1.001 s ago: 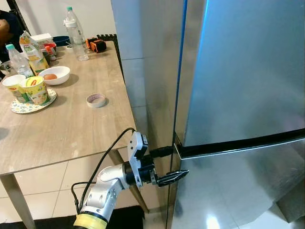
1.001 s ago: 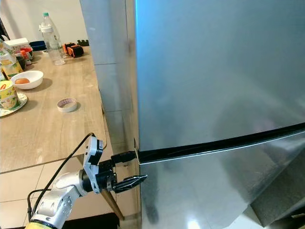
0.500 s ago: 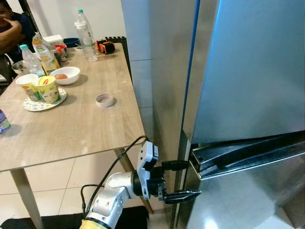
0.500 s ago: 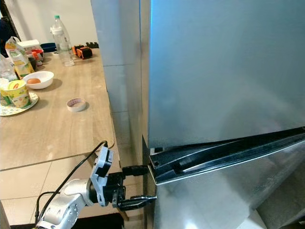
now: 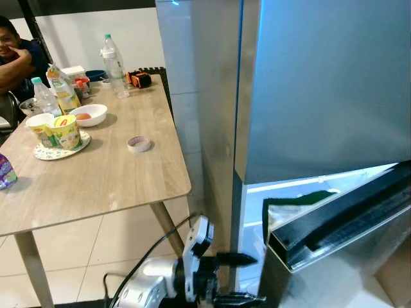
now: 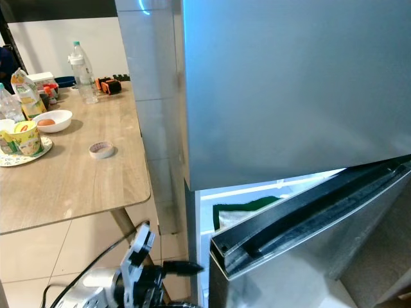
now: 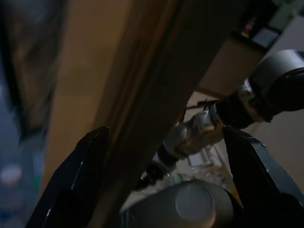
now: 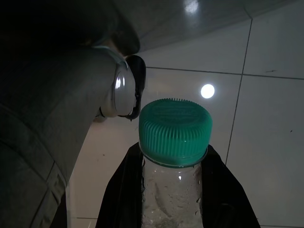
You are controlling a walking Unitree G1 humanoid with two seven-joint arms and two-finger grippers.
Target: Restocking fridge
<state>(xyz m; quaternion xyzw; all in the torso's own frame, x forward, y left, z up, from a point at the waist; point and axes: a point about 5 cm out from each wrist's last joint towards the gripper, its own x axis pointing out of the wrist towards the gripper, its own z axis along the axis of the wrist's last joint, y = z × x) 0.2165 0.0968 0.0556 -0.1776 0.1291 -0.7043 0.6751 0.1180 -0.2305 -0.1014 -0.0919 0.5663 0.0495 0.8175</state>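
Fridge (image 5: 302, 83) at 3 o'clock beside table (image 5: 115, 186), lower door (image 5: 334, 224) ajar; left gripper (image 5: 241, 279), fingers spread, at 6 o'clock by door edge; right gripper (image 8: 173, 199) pinching green-capped bottle (image 8: 173, 137); step judged door-opening, next swinging wider, then loading bottle.

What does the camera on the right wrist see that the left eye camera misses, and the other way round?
The right wrist view alone shows a clear bottle with a green cap held between the right gripper's black fingers, above white floor tiles. The left eye view alone shows the fridge with its lower door swung open, the left gripper by the door's edge, and the wooden table. Both share the tiled floor.
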